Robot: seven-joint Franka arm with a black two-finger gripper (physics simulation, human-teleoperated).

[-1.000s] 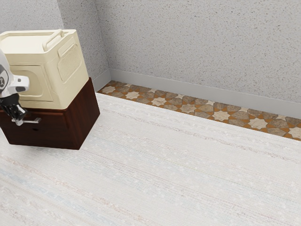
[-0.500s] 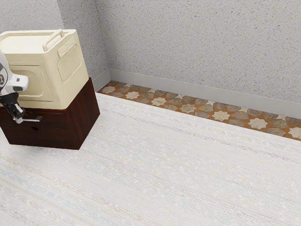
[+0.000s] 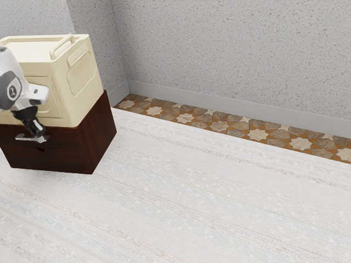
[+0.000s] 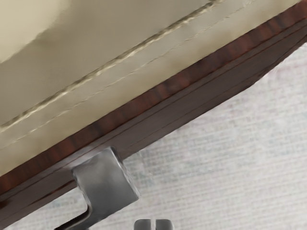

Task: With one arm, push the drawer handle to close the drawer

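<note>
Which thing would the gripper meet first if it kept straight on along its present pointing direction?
Probably the pale floor: the gripper points mostly downward, just out from the drawer front. The handle's end is very close beside that line, and depth is unclear, so it might graze that first.

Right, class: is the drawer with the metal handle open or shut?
Shut, it appears: the drawer front sits flush with the dark cabinet, with no open gap showing.
</note>
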